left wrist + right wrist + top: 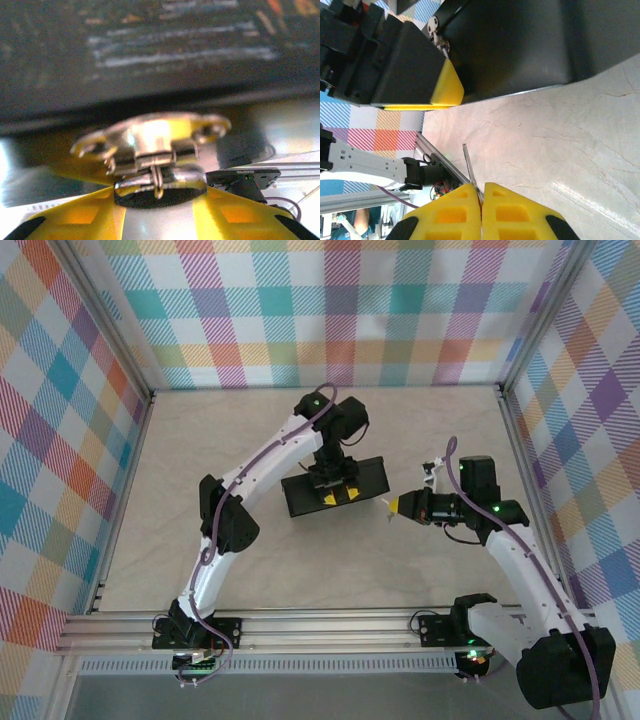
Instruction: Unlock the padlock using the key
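The silver padlock (155,145) is between the yellow fingers of my left gripper (160,207), which is opening. This gripper (335,495) hangs over the front edge of a black box (370,475) at the table's middle. To its right, my right gripper (398,506) points left and is shut on the key (471,170). The thin metal blade sticks out from between the closed yellow pads (455,210). In the right wrist view the left gripper's yellow-tipped finger (447,87) lies ahead, with a small metal part (439,40) beside it. A gap separates key and padlock.
The black box (530,40) lies flat on the beige marble-patterned table (200,530). Checked cloth walls (60,440) close in the sides and back. An aluminium rail (330,625) runs along the near edge by the arm bases.
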Available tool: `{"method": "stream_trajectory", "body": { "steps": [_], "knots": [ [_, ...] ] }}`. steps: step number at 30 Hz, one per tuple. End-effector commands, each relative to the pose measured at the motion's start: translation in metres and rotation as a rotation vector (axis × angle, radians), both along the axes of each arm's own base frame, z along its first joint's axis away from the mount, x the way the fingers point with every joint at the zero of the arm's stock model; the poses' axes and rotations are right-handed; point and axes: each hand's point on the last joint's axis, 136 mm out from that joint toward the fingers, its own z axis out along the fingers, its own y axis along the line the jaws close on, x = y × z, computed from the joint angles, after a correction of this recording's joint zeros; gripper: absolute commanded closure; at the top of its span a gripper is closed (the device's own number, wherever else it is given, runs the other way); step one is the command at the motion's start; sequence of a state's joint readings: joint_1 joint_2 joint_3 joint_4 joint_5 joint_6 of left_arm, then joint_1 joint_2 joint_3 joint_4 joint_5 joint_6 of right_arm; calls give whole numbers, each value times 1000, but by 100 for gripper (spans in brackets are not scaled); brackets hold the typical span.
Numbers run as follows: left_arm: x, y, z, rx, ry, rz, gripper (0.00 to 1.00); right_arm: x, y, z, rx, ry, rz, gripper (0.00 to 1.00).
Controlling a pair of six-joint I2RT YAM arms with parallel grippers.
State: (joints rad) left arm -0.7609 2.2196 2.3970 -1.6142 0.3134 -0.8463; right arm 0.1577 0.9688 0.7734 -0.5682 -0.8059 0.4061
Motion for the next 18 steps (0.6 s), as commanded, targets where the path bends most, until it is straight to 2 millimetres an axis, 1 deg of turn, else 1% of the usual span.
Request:
{"method": "stream_trajectory", "body": {
  "steps": [1, 6, 9, 11, 15, 18],
  "knots": [
    [5, 15, 15, -10, -11, 8, 57, 4, 6, 18, 25, -43, 30, 92],
    [23, 24, 23, -47, -43, 35, 57, 8, 7, 23, 22, -48, 31, 92],
    [32, 27, 29, -67, -83, 24, 54, 9, 8, 26, 19, -50, 29, 92],
    [40, 29, 34, -82, -121, 20, 51, 9, 9, 27, 16, -51, 27, 92],
    [55, 26, 47, -130, -220, -19, 51, 8, 10, 26, 3, -42, 25, 92],
    [63, 32, 58, -122, -309, -55, 50, 6, 9, 26, -13, -31, 25, 92]
  ]
}}
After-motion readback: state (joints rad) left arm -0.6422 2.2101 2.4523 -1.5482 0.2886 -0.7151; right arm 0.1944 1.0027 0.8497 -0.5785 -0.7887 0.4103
